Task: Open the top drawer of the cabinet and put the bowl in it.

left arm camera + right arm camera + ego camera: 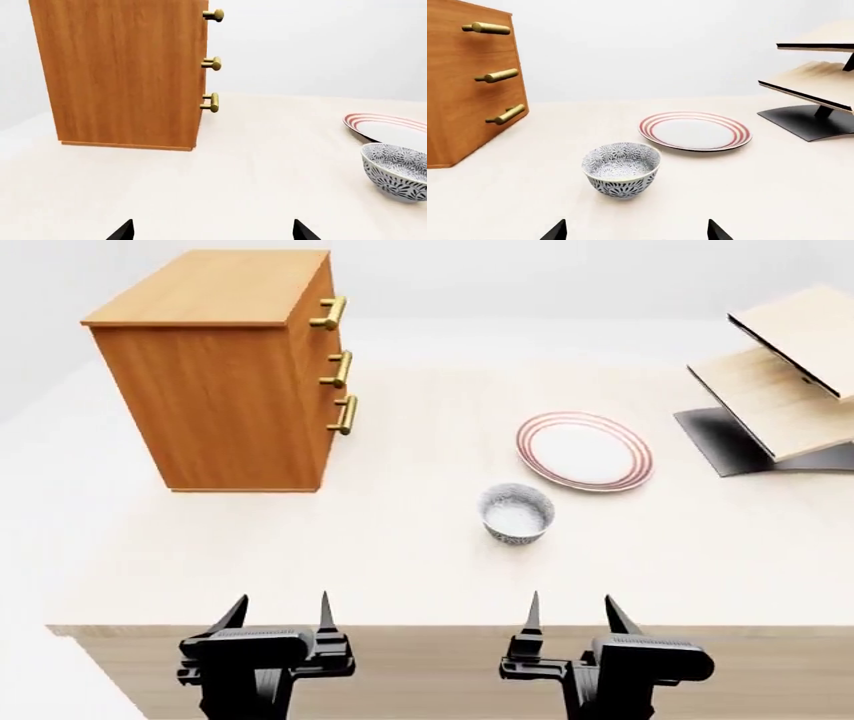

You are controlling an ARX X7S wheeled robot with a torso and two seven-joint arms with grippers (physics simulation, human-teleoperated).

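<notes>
The top drawer (320, 312) of the boxy orange-brown wood-grain cabinet (220, 370) sits flush and closed, so by my reading the opening step has not begun; the next move calls for one gripper to reach its brass bar handle (330, 313) and pull it straight out. The bowl (515, 513), small, round and deep with a blue-grey speckled outside, stands upright on the pale table (400, 570), just in front of the red-ringed plate (585, 451) and right of the cabinet. The left gripper (274, 618) and right gripper (574, 618) hover at the near edge, spread and empty, with the tilted-board rack (781, 380) far right.
</notes>
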